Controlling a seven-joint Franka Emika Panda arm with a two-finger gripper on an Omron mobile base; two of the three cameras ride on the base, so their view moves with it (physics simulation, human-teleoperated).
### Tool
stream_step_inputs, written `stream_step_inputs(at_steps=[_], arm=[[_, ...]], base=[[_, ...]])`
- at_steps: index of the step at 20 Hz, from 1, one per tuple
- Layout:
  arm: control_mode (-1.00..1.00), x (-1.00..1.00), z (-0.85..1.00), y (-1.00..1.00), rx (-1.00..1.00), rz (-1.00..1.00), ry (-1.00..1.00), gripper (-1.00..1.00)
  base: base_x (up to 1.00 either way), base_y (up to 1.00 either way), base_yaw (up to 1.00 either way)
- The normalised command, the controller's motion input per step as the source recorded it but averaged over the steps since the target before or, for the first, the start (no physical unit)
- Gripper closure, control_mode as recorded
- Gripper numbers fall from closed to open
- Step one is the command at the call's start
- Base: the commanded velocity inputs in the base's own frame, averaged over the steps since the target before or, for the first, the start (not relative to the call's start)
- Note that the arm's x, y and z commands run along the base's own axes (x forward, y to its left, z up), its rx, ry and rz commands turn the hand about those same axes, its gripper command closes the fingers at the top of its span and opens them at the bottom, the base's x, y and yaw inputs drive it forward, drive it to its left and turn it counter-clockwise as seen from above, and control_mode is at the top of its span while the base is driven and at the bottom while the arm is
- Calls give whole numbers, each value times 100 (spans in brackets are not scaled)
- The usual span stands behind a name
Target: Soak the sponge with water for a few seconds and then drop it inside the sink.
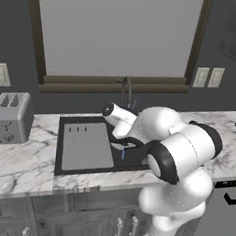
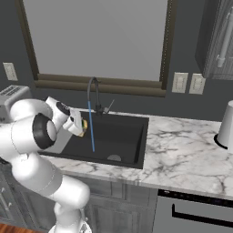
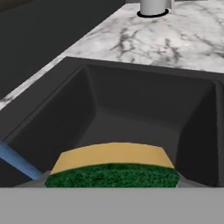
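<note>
Holding the sponge (image 3: 113, 168) between narrowed jaws, the gripper (image 2: 80, 127) is kept above the left part of the sink (image 2: 136, 150), just beside the water (image 2: 91, 129) but apparently not in it. In the right base view a sliver of yellow is seen at the fingertips, a little to the left of the thin blue stream that falls from the dark faucet (image 2: 92, 88) into the basin. In the hand view the sponge is shown with its green scouring face toward the camera and its yellow body beyond, while the stream is seen as a blue streak at the lower left, off to one side of the block. The sponge is judged to be carried high over the basin so that it can be brought sideways under the stream; soaking does not look begun. The toaster (image 1: 10, 116) is left on the marble countertop (image 2: 191, 154), well apart from the work.
</note>
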Motion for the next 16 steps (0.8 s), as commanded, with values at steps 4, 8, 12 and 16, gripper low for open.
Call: stream_step_inputs(at_steps=[4, 8, 12, 16], arm=[[-100, 20, -11, 0, 0, 0, 0, 100], [-100, 13, -9, 0, 0, 0, 0, 100], [-100, 19, -19, 0, 0, 0, 0, 100], [-100, 23, -16, 0, 0, 0, 0, 100]], base=[[0, 0, 0], [0, 0, 0], [0, 0, 0], [0, 0, 0]])
